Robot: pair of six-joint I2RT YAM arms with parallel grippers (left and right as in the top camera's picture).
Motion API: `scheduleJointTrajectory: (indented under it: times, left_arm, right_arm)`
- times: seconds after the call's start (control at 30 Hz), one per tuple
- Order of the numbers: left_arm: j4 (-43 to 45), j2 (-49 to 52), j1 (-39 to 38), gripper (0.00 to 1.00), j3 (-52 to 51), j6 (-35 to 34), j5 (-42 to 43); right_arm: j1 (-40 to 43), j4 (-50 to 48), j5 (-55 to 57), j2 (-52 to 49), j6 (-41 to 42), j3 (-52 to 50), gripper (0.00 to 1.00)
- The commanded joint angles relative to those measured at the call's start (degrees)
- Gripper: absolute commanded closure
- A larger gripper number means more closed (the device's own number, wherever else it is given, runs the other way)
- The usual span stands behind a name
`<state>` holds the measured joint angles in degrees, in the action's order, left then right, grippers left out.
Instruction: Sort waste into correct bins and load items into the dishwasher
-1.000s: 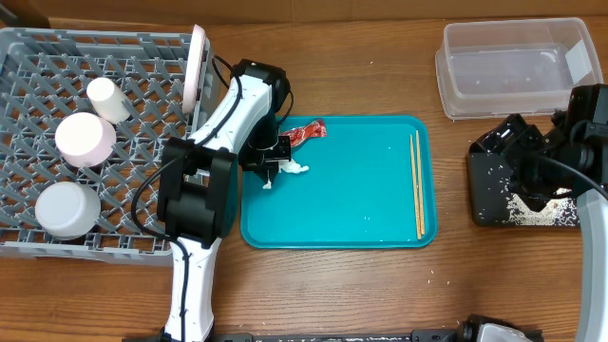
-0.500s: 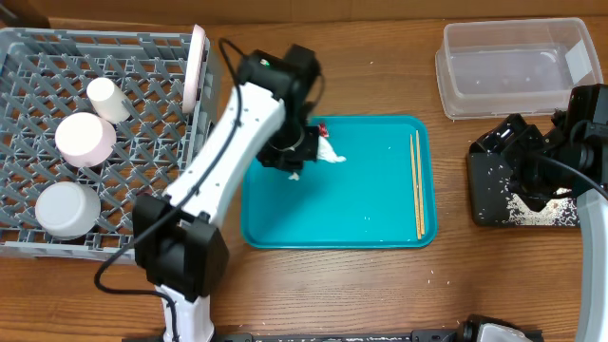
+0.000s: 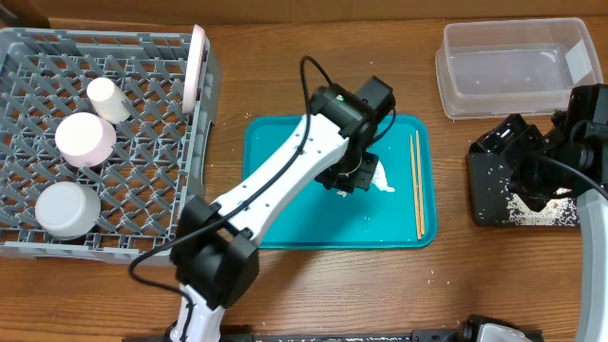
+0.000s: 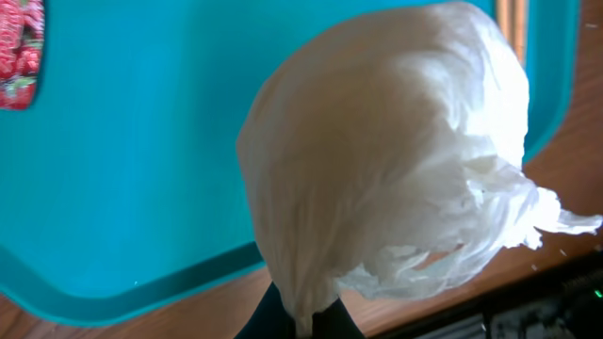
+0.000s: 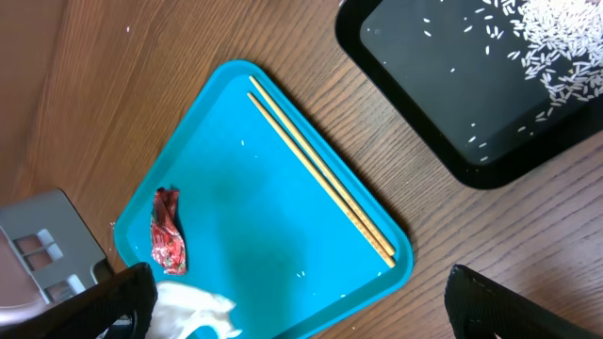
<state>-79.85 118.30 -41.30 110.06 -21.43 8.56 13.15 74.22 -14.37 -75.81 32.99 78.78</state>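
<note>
My left gripper point(image 3: 354, 178) is shut on the crumpled white tissue wad point(image 3: 382, 180), which hangs just above the right half of the teal tray point(image 3: 285, 214). In the left wrist view the tissue point(image 4: 396, 160) fills the middle of the frame, pinched at its narrow end by the gripper point(image 4: 301, 320). The red wrapper point(image 5: 168, 243) lies by the tray's far edge; my left arm hides it from overhead. The clear bin point(image 3: 518, 66) stands at the back right. My right gripper point(image 5: 297, 292) is open beside the tray, holding nothing. The grey dishwasher rack point(image 3: 142, 166) is on the left.
Two wooden chopsticks point(image 3: 416, 185) lie along the tray's right side. A black tray with rice grains point(image 3: 494, 204) sits under my right arm. The rack holds a white cup point(image 3: 106, 98), two upturned round dishes point(image 3: 84, 138) and an upright pink-backed plate point(image 3: 198, 62).
My left arm has swung right across the tray with the tissue, from the tray's left edge to its right half. The right arm has not moved.
</note>
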Motion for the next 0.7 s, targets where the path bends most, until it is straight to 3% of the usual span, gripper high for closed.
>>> scheduleJointTrajectory:
  times: [0.0,0.03,0.07,0.1,0.4,0.67]
  left_arm:
    - [0.48,4.63,-0.13,0.83,0.55,-2.58,-0.98]
    - [0.42,5.64,-0.17,0.55,0.55,-2.8,-0.07]
    - [0.42,6.47,-0.26,0.09,0.55,-2.78,0.9]
    - [0.46,7.3,-0.31,0.0,0.55,-2.54,2.34]
    - [0.09,6.8,0.94,0.0,3.13,-0.63,9.07]
    - [-6.03,-4.66,4.42,0.0,12.98,-0.74,3.85]
  right_arm:
    - [0.22,-0.2,0.39,0.24,0.02,0.68,0.0]
    - [0.22,-0.2,0.39,0.24,0.02,0.68,0.0]
    - [0.22,-0.2,0.39,0.26,0.02,0.68,0.0]
    - [0.22,-0.17,0.39,0.24,0.02,0.68,0.0]
    - [0.22,-0.2,0.39,0.26,0.02,0.68,0.0]
    - [0.22,-0.17,0.39,0.24,0.02,0.68,0.0]
